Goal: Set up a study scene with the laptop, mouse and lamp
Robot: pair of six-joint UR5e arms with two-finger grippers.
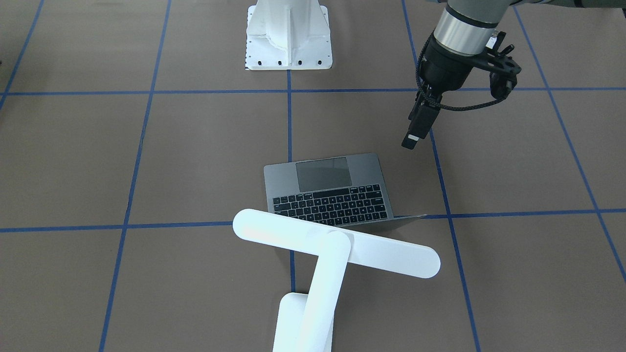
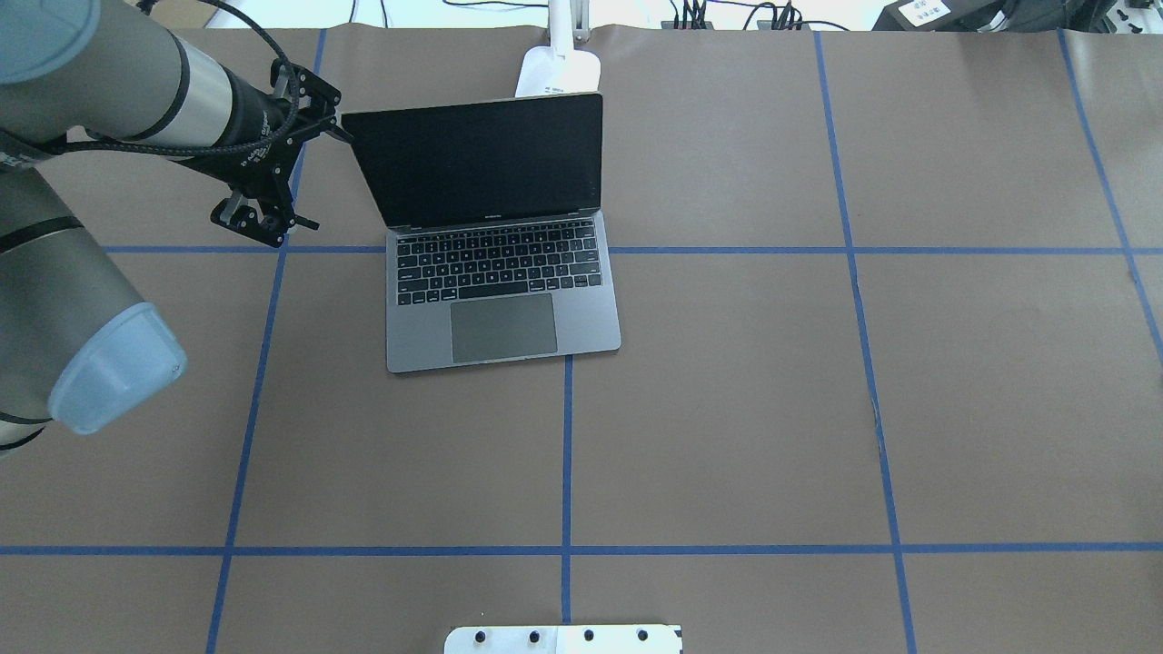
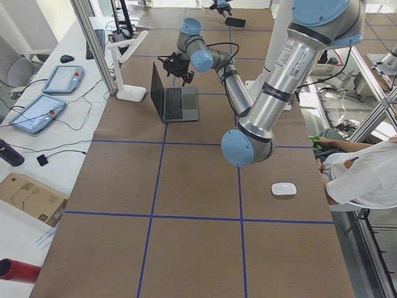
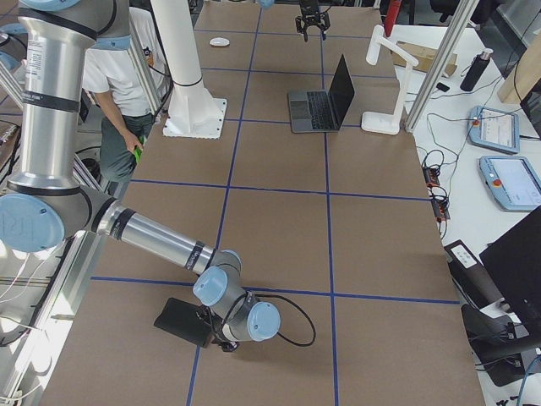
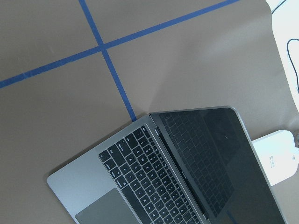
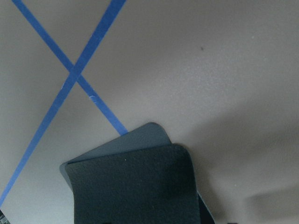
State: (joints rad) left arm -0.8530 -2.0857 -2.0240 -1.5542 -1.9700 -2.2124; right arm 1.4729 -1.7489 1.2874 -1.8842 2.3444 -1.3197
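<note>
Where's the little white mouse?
In the left side view, the mouse lies alone near the table's robot-side edge, next to the person, far from the laptop.

The left arm [image 2: 136, 82] is showing matte grey tubes, pale blue joint caps and a bright silver wrist band, and a braided black cable [image 1: 464, 107] is looping beside its black left gripper [image 1: 412, 141]. The right arm [image 4: 156, 237] is wearing the same grey and blue, with what looks like a thin black cable [image 4: 313, 324] curling at its wrist. Black bolts are lining the white pedestal [image 1: 288, 34].
</note>
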